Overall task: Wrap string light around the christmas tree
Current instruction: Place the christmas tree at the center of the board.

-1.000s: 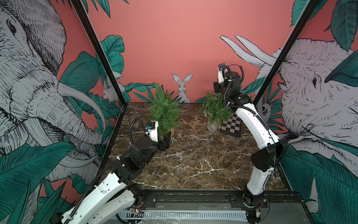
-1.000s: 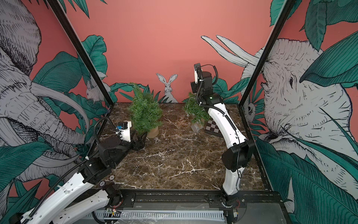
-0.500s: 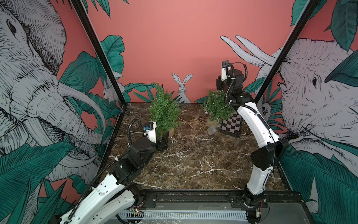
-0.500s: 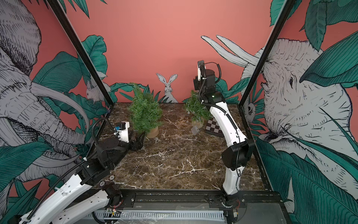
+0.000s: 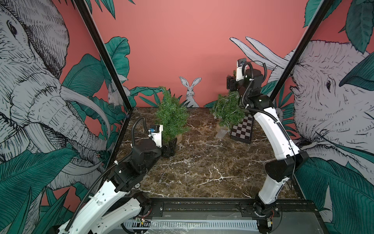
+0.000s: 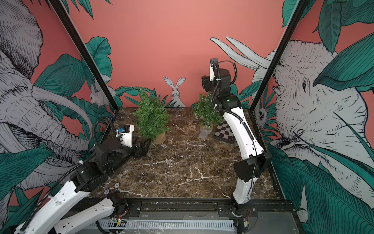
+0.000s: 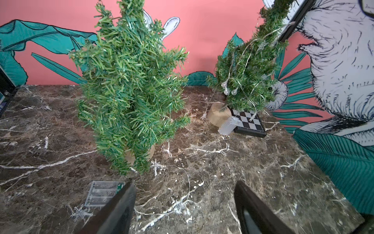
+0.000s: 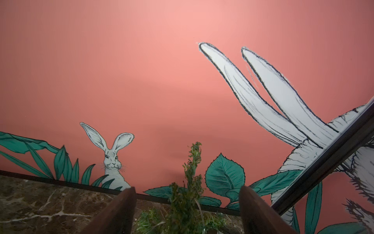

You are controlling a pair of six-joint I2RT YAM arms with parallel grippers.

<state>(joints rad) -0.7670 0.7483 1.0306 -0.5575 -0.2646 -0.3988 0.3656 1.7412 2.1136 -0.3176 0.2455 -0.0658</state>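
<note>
Centrally, two small trees stand on the marble table (image 5: 202,168). A bare tree (image 5: 172,117) stands upright on a wooden base toward the robot's left; its string light (image 7: 178,200), a thin wire with star bulbs, lies loose on the marble in front of it, beside a clear battery box (image 7: 102,192). A second tree (image 5: 227,110) toward the right leans, already draped in wire with round bulbs (image 7: 228,91); its wooden base (image 7: 219,114) touches a second clear box (image 7: 227,125) and a checkered board (image 5: 241,130). The left gripper (image 7: 185,210) hovers low over the loose wire, jaws parted, holding nothing. The right gripper (image 8: 187,210) sits above the draped tree's tip (image 8: 194,154), jaws spread wide and empty, the tip rising between them without contact.
</note>
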